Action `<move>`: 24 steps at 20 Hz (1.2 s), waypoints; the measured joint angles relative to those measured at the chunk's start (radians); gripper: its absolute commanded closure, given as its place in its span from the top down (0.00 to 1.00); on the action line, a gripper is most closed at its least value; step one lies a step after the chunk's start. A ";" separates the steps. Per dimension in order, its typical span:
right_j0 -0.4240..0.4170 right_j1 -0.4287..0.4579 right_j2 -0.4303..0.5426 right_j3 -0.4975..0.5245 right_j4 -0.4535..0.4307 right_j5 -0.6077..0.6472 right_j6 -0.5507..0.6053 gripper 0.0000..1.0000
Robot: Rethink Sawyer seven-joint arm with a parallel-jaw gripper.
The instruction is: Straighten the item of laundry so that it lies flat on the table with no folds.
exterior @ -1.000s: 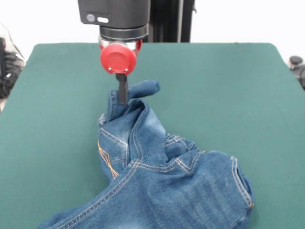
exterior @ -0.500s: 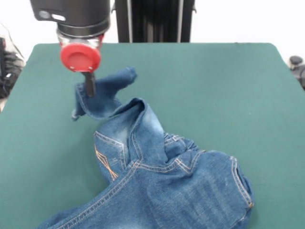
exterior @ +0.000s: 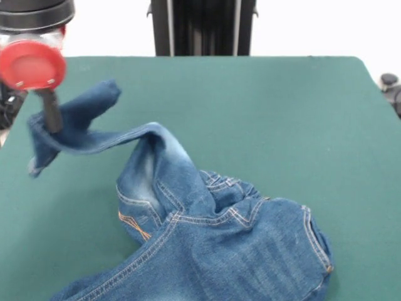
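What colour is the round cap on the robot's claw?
Red. The round cap above the claw shows in the front view.

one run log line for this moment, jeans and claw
phase: pulling leg out | claw: shut on jeans leg end, lifted near table side edge | jeans: bunched, folds remain | flat: not yet

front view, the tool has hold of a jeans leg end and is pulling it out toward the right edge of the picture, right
Not quite. In the front view the tool does have hold of a leg end of the jeans, but it is pulling it toward the left edge of the picture, near the left side of the table, not the right. The rest of the jeans is bunched at the lower middle.
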 measured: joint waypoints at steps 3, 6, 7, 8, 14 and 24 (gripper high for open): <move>-0.001 0.040 0.018 -0.078 -0.015 0.002 -0.079 0.00; -0.001 0.118 0.049 -0.206 -0.039 0.002 -0.222 0.00; -0.001 0.134 0.054 -0.229 -0.045 0.002 -0.252 0.00; -0.001 0.180 0.060 -0.292 -0.056 0.002 -0.342 1.00; -0.004 0.217 0.059 -0.332 -0.067 0.002 -0.438 1.00; 0.011 0.156 0.010 -0.332 -0.105 0.002 -0.464 1.00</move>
